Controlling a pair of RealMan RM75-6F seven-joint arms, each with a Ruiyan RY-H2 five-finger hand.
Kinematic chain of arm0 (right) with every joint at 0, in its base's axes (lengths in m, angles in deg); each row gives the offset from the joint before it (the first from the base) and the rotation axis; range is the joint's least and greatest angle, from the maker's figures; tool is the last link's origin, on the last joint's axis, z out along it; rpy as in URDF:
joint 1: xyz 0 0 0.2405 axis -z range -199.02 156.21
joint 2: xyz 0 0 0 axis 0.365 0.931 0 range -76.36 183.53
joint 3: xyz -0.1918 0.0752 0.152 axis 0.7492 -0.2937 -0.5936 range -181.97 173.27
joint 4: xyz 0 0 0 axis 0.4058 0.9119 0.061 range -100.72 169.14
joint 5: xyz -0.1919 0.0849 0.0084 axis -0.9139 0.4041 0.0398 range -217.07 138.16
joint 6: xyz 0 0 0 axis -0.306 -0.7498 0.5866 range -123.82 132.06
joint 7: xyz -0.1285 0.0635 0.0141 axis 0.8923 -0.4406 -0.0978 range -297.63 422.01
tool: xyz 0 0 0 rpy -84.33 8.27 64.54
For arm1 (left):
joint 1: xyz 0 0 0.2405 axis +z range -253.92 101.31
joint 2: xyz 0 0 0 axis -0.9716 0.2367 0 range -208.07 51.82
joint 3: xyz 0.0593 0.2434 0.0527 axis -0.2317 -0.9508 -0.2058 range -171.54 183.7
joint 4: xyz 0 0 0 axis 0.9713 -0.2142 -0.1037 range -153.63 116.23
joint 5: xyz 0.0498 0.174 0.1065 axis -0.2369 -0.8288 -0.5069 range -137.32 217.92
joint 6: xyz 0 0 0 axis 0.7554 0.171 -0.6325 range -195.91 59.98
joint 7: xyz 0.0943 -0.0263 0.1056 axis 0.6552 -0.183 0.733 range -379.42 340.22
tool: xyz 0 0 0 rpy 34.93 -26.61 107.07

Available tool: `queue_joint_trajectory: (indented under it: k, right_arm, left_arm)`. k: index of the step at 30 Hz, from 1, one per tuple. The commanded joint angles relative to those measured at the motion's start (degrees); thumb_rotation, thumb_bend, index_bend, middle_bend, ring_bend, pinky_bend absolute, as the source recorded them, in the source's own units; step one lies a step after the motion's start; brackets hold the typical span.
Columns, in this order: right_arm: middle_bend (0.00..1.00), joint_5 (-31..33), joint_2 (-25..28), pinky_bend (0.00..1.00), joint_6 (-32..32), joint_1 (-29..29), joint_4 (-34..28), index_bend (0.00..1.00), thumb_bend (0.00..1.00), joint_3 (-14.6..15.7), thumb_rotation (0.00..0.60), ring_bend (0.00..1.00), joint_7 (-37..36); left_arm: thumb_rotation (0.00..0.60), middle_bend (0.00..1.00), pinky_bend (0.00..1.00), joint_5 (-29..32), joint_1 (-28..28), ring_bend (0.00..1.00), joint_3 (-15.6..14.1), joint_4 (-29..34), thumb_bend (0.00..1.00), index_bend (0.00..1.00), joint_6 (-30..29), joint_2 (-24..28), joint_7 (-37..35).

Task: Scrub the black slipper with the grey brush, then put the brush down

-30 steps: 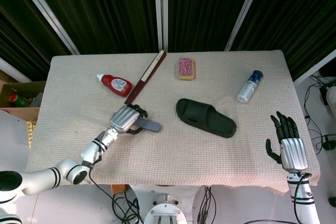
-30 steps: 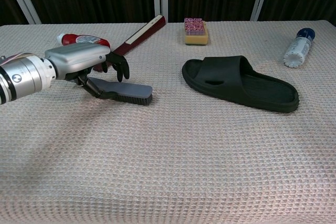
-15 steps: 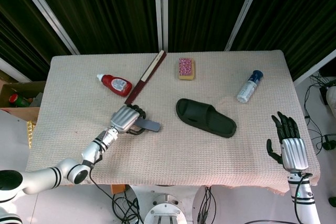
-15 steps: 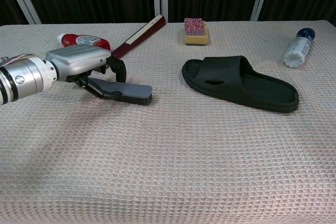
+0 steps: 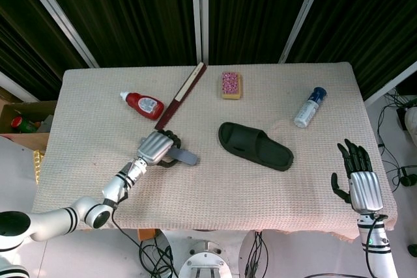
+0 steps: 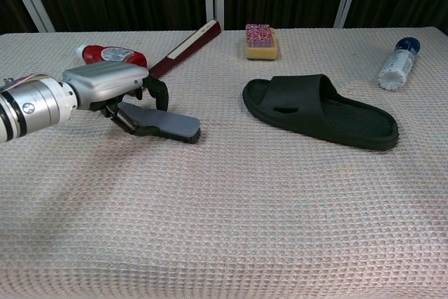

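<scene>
- The left hand (image 6: pixel 105 85) is gripping the grey brush (image 6: pixel 162 123) by its handle end, its dark fingers (image 6: pixel 155 89) curling over the top, at about 8 o'clock on the surface (image 5: pixel 215 180).
- The brush head is pointing toward 3 o'clock, sitting low over the cloth; whether its bristles are touching cannot be told.
- The black slipper (image 5: pixel 255 146) is lying near the middle of the surface, well apart from the brush, its heel toward 4 o'clock.
- The right hand (image 5: pixel 356 175) is hovering at about 4 o'clock near the edge, fingers spread and holding nothing.
- A red bottle (image 5: pixel 143 103) and a dark red folded fan (image 5: pixel 180 95) are lying at about 10 and 11 o'clock.
- A yellow sponge (image 5: pixel 230 85) is sitting at 12 o'clock, and a white bottle with a blue cap (image 5: pixel 309 107) is lying at 2 o'clock.
</scene>
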Motion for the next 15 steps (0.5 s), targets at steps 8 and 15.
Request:
queue_joint_trajectory:
  k: [8,15]
  right_arm:
    - [0.0,-0.1,0.0,0.0,0.1,0.0,-0.1,0.0,0.53,0.0,0.6,0.0,0.0]
    - [0.0,-0.1,0.1,0.0,0.2,0.0,-0.2,0.0,0.53,0.1,0.6,0.0,0.0]
  left_arm:
    - [0.6,0.47,0.4,-1.7,0.6,0.33,0.4,-0.6,0.32,0.63,-2.5,-0.5,-4.6]
    - [0.6,0.59,0.48,-3.6,1.2,0.42,0.9,-1.0,0.34,0.74,-5.3,-0.9,-10.2]
